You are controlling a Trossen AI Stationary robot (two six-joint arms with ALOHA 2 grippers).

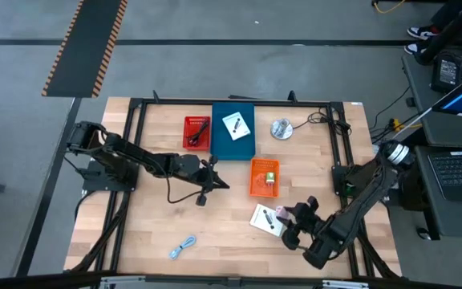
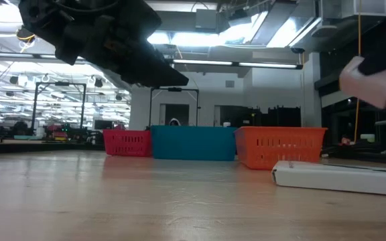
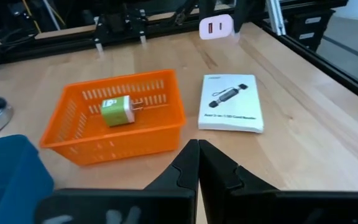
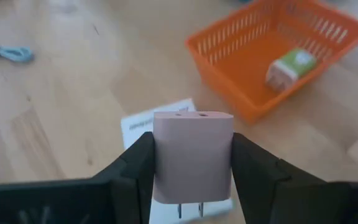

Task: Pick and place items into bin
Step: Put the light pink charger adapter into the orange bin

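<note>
A round silver disc (image 1: 281,128) sits on the wooden table (image 1: 143,233) near the far edge, just beside the blue bin.

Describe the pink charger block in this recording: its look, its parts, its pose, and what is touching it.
The pink charger block is a small, smooth, plastic-looking rectangular plug adapter in pale pink with rounded edges. The left wrist view shows two port openings on one face; the right wrist view shows two metal prongs sticking out of the opposite end. It is clear of the table, clamped on its two sides by the fingers of the right tool, above the white booklet and near the orange bin.
</note>
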